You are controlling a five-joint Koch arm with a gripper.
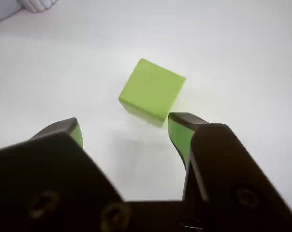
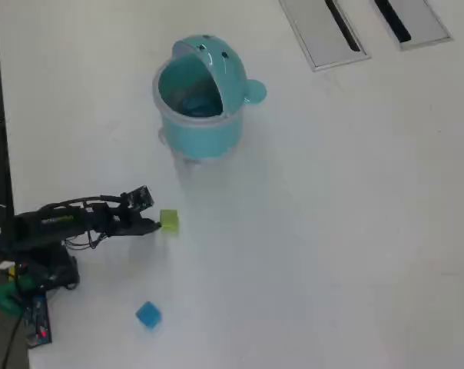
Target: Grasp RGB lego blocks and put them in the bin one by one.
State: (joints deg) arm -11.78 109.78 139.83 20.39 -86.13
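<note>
Nearest the wrist camera, the tool (image 1: 124, 126) is seen spread wide, its green-padded jaws empty and just short of the yellow-green block (image 1: 152, 90) on the white tabletop (image 1: 242, 58). Overhead, the blue block (image 2: 148, 314) is shown lower left, the open bin (image 2: 198, 96) above. Being rigid, light and probably smooth, the yellow-green block is best gripped across opposite flat faces. No red block is visible; the bin's contents cannot be made out.
</note>
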